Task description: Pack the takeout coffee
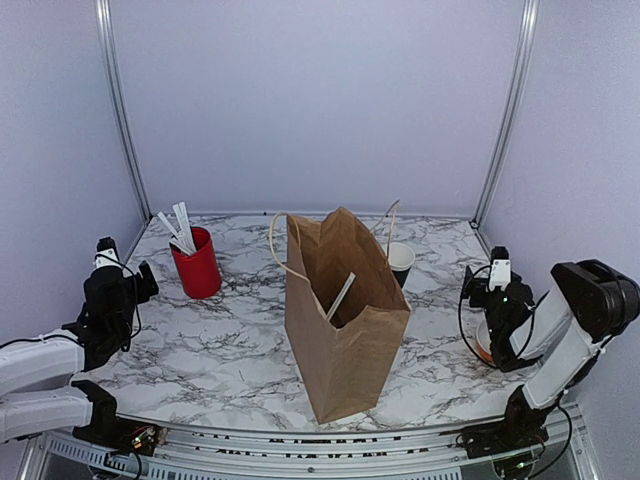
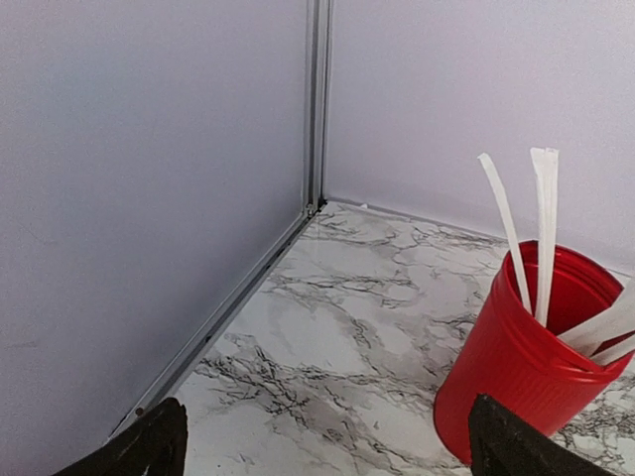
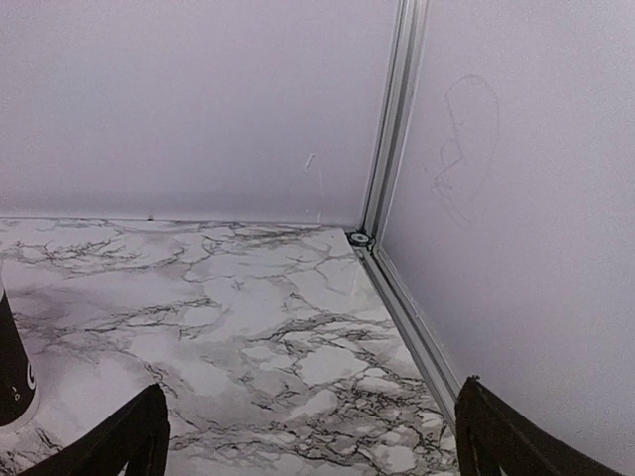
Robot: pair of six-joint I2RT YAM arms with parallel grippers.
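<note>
Jaws apart and empty, left gripper [image 1: 126, 270] and right gripper [image 1: 492, 282] are hovering; the left is likely drawing back to rest.

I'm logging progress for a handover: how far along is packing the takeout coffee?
Done: the paper bag stands open, a white stick already inside. In hand: nothing; left claw and right claw are open, empty. Left: only drawing the arms back.
</note>
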